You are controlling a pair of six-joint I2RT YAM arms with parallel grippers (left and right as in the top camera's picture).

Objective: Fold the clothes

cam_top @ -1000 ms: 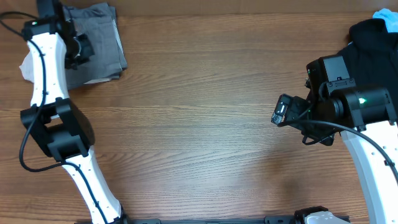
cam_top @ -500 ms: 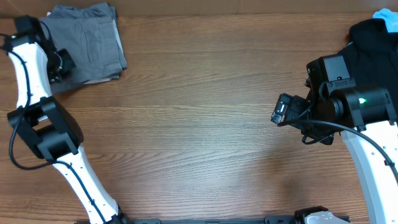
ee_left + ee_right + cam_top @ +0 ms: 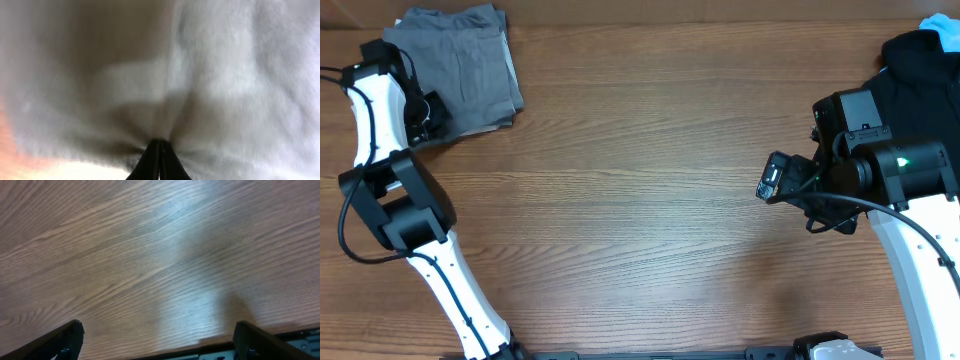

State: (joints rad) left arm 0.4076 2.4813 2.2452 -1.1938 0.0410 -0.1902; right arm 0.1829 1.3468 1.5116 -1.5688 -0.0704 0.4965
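two garments lie at opposite far corners of the table: grey shorts left, black shirt right. the left gripper is pinched tight on puckered grey cloth of the shorts; the right gripper hangs spread wide over bare wood.

It seems to be a robot lab bench: a wood-grain surface with a white-and-black left arm and right arm, grey shorts and a black shirt.
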